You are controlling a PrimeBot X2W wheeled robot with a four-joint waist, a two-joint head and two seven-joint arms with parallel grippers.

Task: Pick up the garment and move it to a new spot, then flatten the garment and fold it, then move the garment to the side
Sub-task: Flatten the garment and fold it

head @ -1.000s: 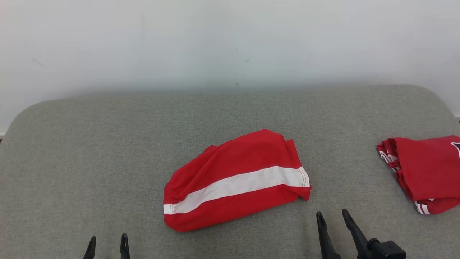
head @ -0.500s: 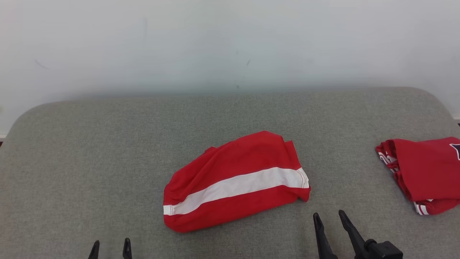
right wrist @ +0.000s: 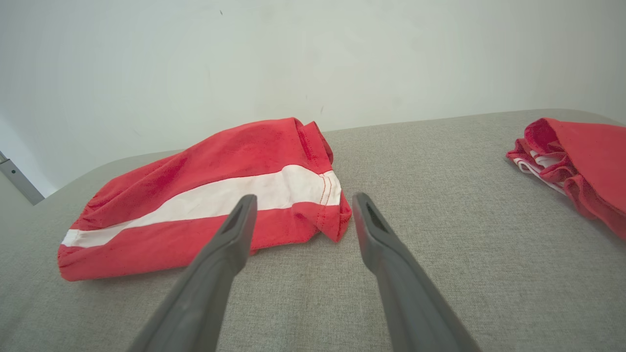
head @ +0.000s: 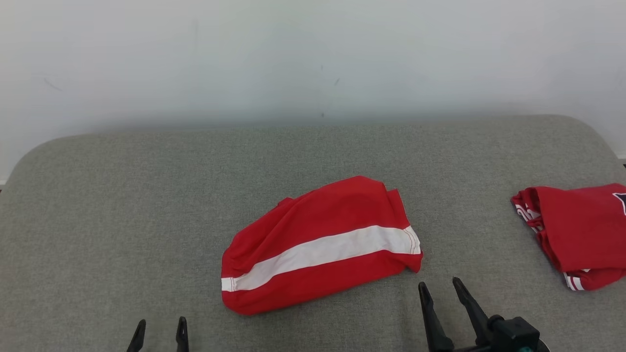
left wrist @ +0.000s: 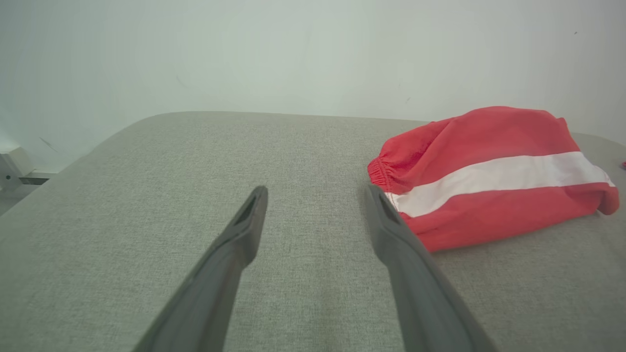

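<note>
The red shorts (head: 320,247), crossed by a broad white stripe, lie bunched and roughly folded on the grey padded surface (head: 122,195). They are ahead of both grippers and between them. Their long axis runs slantwise. The gathered elastic end (left wrist: 384,171) sits nearer, ahead and to the right of the left gripper (head: 162,321). The hemmed end (right wrist: 332,210) sits farther off, just beyond and slightly left of the right gripper (head: 439,282).

Both grippers have their jaws parted, about two finger-widths apart at the tips, and hold nothing. The right gripper is the nearer of the two, its tips just short of the hem corner. The left gripper is also close to the cloth, so I judge both arms well placed for the pick-up.

A second red garment (head: 577,230), folded and trimmed in white, lies well off to the right of the right jaws. Nothing stands between either gripper and the shorts. A pale wall (head: 293,49) rises behind the surface.
</note>
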